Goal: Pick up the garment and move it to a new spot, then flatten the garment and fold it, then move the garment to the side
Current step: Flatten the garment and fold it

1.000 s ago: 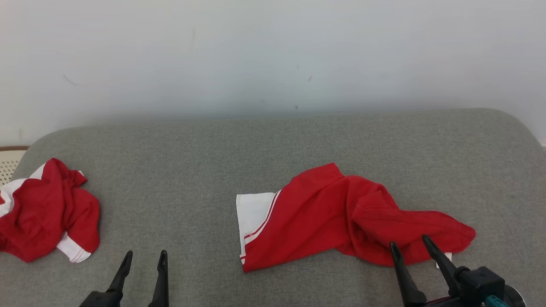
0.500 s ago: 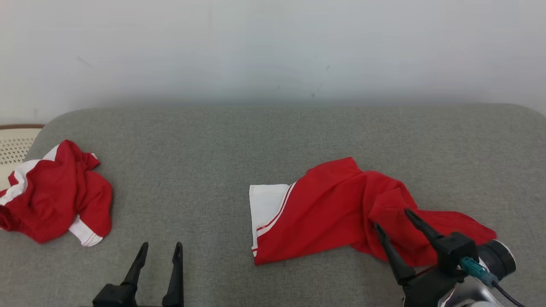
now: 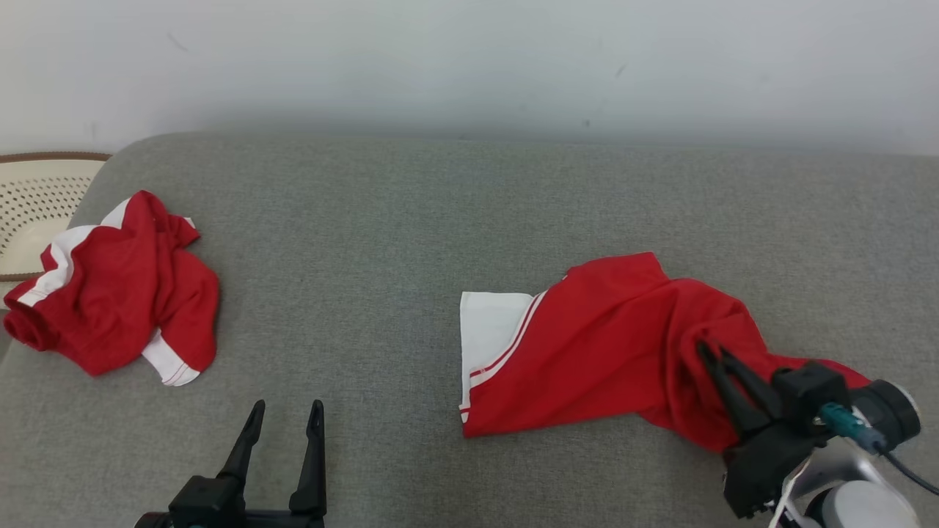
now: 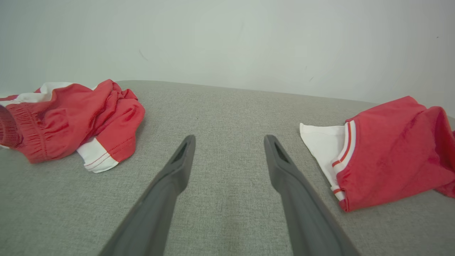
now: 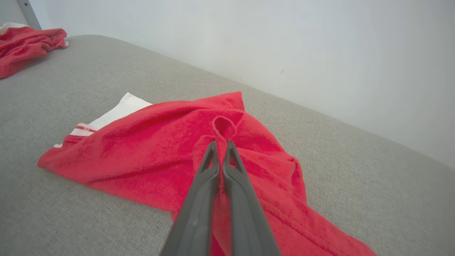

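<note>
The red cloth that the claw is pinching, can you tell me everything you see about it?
The red garment looks like soft knit cloth, with a white panel and thin red stripes at its left end. It lies rumpled and stretched out on the grey cushion, right of the middle. The right gripper is shut on a raised fold near its middle, pinching up a small loop of fabric.

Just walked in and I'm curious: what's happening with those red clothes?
The robot's right gripper has its jaws shut on a pinched fold of the red garment lying on the grey cushion. The left gripper is open and empty over bare cushion. A second red garment lies crumpled at the far left, untouched.
</note>
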You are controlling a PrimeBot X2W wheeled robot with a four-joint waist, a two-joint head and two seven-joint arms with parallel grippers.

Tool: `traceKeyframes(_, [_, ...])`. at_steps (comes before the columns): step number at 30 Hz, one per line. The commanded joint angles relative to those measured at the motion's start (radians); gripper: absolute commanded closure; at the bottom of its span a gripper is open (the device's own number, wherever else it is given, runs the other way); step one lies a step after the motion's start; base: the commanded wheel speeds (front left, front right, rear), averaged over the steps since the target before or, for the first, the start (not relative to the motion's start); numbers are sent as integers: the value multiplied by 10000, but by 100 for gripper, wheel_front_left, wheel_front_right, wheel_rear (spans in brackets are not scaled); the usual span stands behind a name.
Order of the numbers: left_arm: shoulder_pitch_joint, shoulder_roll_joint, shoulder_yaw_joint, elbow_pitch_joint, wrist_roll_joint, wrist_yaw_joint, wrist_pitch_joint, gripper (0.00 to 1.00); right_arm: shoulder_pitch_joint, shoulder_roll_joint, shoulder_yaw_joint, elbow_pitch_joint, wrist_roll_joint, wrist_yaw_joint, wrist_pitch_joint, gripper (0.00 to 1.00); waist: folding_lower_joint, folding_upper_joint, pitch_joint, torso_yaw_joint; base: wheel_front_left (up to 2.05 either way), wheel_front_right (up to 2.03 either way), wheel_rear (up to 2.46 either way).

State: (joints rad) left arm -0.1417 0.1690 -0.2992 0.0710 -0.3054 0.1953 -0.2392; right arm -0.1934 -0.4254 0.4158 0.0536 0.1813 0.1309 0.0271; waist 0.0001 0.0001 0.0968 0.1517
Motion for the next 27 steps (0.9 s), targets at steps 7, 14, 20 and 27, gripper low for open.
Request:
traceKeyframes(7, [-189, 105, 100, 12, 59, 34, -118, 0, 142, 385, -1516, -335, 416, -3, -446, 100, -1, -1, 283, -562, 0, 0, 0])
traceKeyframes(14, [-511, 131, -13, 9, 143, -34, -112, 0, -453, 653, -3040, 1165, 808, -3, -963, 100, -1, -1, 677, -783, 0, 0, 0])
traceKeyframes(20, [-737, 129, -92, 47, 165, -46, -96, 0, -1118, 752, -3608, 3129, 1106, -3, -1557, 100, -1, -1, 953, -796, 0, 0, 0])
traceKeyframes(27, [-949, 132, -167, 102, 198, -38, -75, 0, -1979, 911, -3659, 5364, 1423, -3, -2075, 100, -1, -1, 1201, -728, 0, 0, 0])
